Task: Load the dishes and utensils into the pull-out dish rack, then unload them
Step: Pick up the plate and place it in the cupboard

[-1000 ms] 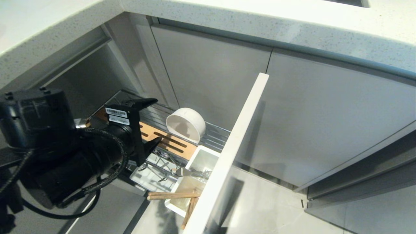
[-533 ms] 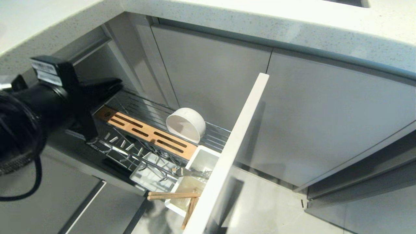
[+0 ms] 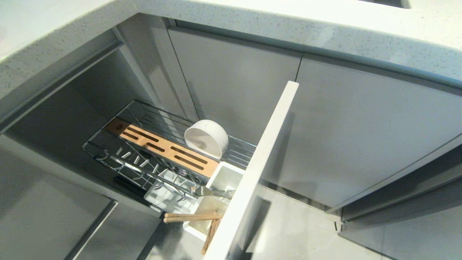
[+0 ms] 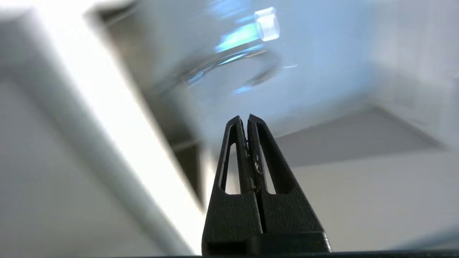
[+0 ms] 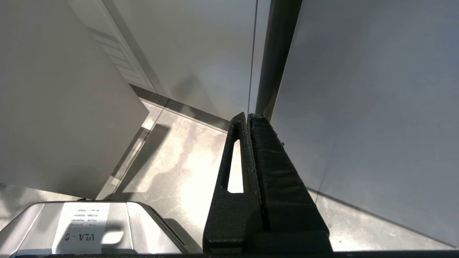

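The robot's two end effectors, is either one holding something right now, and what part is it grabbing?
Neither holds anything. The left end effector is shut with nothing between its fingers, and the right end effector is shut and empty too, pointing at the floor.

Head view: even, soft light from above; the worktop (image 3: 252,14) is brightest, the cabinet recess below it dim. The front panel (image 3: 260,159) of the pull-out dish rack (image 3: 162,144) throws a soft shadow on the floor (image 3: 299,231) just beside it. Focus is sharp throughout. Left wrist view: heavy motion blur behind the sharp left gripper (image 4: 247,116), with a blown-out white band. Right wrist view: sharp, with glare on the floor beside the right gripper (image 5: 248,115).
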Robot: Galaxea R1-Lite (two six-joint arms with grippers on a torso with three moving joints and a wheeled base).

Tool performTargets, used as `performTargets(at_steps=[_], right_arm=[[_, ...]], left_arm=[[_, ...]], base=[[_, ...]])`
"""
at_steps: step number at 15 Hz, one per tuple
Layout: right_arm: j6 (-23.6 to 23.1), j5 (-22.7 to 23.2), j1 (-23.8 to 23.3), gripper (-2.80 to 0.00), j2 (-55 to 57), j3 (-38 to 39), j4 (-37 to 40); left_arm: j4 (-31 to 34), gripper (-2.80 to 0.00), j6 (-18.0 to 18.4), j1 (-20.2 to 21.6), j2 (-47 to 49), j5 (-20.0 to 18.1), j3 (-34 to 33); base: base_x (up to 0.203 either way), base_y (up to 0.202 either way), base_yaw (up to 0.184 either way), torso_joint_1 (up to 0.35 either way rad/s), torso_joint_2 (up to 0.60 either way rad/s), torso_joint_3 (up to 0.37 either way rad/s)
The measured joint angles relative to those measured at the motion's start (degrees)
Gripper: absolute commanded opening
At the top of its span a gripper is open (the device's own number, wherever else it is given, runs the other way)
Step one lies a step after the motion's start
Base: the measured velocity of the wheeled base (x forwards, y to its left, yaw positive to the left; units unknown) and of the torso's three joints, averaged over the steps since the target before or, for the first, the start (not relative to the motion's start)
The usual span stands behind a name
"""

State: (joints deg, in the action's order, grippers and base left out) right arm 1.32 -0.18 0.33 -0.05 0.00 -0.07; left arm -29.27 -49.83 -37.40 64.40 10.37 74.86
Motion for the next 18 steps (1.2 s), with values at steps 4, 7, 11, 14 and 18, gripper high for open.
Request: performTargets(at_steps=[4,7,11,14,18], right_arm=[[0.0,0.01,0.0,-2.8,0.0,0.0,0.0],[0.0,0.0,0.0,-2.8,0.0,0.0,0.0],[0.0,0.0,0.0,-2.8,0.0,0.0,0.0],[0.0,0.0,0.0,-2.8,0.0,0.0,0.0],[0.0,0.0,0.0,-2.8,0.0,0.0,0.0]], left_arm=[[7.54,-2.8,7.44,1.93,-1.94,-4.53,4.09],[21.5,-2.8,22.86,6.39,-4.24,-1.81,6.26],[29.25,-2.8,41.21,17.34,-5.95,10.49,6.5],[29.27,-2.8,47.26,26.43,-4.88,18.8,5.34],[23.28,-2.8,49.88,35.54,-1.64,24.26,4.96]], base=[[0.0,0.0,0.0,0.0,0.0,0.0],[0.0,0.0,0.0,0.0,0.0,0.0],[0.0,0.0,0.0,0.0,0.0,0.0],[0.0,0.0,0.0,0.0,0.0,0.0],[0.0,0.0,0.0,0.0,0.0,0.0]])
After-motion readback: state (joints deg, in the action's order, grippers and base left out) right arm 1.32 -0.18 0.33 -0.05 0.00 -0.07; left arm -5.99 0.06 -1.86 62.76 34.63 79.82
